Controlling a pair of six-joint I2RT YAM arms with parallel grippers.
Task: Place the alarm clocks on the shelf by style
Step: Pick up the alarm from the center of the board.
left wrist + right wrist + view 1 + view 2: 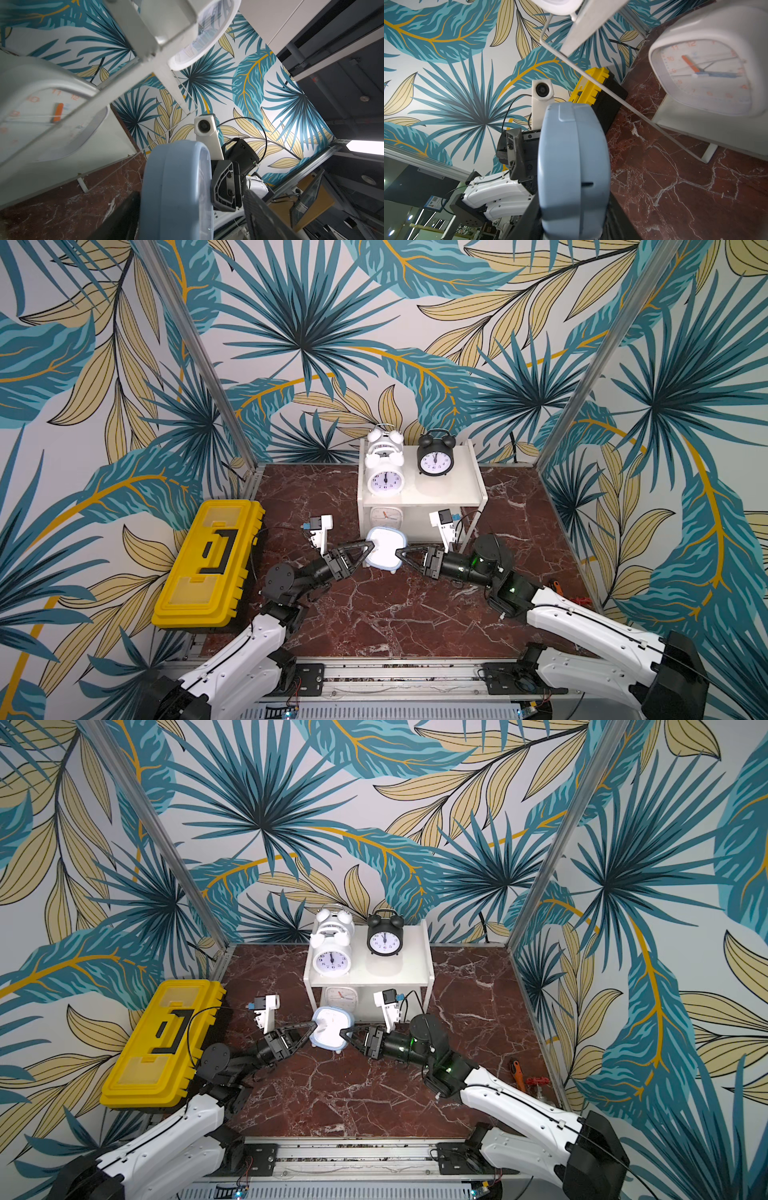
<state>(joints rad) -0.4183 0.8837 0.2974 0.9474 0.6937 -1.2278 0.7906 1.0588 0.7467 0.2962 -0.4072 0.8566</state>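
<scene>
A light-blue rounded-square alarm clock [385, 547] [330, 1029] hangs low over the table, just in front of the shelf [461, 485] [411, 965]. My right gripper [400, 556] [572, 224] is shut on its right side. My left gripper [368, 552] [193, 220] stands open around its left side, with one finger [266, 218] clear of the face. The top tier holds two white twin-bell clocks [384, 479] [384, 439] and a black twin-bell clock [435, 456]. A white rounded-square clock [384, 516] [706, 76] stands on the lower tier.
A yellow toolbox [208, 564] lies closed along the left side of the marble table [374, 614]. An orange-handled tool [517, 1073] and a red valve [536, 1083] lie by the right wall. Thin shelf legs [612, 97] stand close to both grippers.
</scene>
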